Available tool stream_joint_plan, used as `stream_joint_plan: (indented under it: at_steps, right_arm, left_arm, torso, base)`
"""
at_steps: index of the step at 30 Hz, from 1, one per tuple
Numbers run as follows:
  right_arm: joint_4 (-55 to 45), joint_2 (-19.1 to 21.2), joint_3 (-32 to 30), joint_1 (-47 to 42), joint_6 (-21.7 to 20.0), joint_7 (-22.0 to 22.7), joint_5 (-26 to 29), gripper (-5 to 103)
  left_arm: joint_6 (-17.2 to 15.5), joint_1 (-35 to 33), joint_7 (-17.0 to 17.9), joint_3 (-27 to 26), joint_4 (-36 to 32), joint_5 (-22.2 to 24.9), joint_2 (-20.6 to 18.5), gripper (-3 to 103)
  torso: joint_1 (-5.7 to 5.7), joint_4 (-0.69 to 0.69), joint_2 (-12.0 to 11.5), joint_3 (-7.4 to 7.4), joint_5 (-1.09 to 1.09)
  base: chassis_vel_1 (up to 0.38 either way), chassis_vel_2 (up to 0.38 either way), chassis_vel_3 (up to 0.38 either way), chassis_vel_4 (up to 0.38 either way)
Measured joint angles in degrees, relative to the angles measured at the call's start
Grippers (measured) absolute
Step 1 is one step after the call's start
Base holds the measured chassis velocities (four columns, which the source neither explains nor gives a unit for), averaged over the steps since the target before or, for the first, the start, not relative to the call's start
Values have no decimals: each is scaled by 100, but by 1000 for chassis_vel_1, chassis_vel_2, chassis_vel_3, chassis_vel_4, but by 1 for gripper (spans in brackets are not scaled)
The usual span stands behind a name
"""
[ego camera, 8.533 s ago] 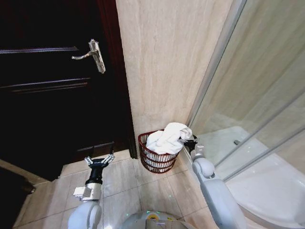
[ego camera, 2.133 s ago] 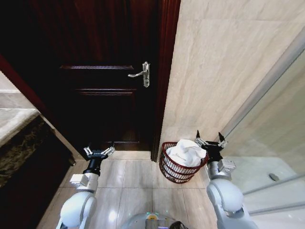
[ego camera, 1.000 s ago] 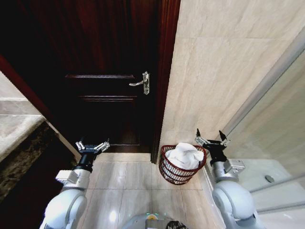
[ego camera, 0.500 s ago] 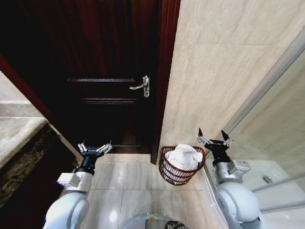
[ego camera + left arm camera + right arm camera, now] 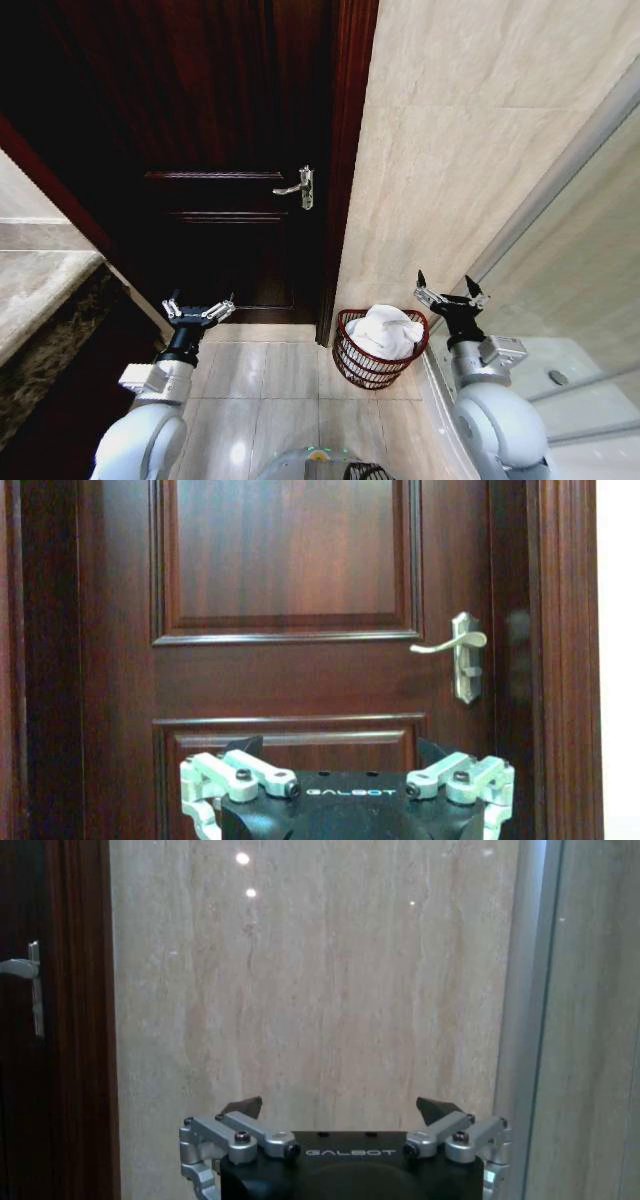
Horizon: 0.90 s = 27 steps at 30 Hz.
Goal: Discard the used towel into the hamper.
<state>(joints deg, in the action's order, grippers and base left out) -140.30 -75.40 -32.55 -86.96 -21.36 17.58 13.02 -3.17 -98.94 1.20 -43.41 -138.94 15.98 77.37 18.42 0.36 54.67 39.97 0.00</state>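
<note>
The right hand (image 5: 447, 291) hangs with fingers spread and empty just beside the hamper (image 5: 378, 349), where the white towel (image 5: 384, 331) lies heaped inside; the left hand (image 5: 198, 309), likewise spread, waits well apart by the door (image 5: 230, 200).

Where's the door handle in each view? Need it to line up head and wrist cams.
Head view: door handle sits on the dark door's right edge, upper middle, above and left of the hamper.
Left wrist view: handle at the right, above the open left gripper.
Right wrist view: handle cut off at the left edge, beside the beige wall.
Shared landmark: the dark door frame, next to the handle in all three.
</note>
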Motion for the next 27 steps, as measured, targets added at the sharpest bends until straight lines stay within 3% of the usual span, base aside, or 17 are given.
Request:
stream_joint_plan:
  at_steps: [27]
  right_arm:
    - [-160, 19, -155, -139, 2, -65, 70, 100]
  left_arm:
    - [42, -114, -16, 29, -135, -18, 106, 100]
  torso:
    - [315, 0, 714, 399, 0]
  base:
    - [0, 0, 0, 0]
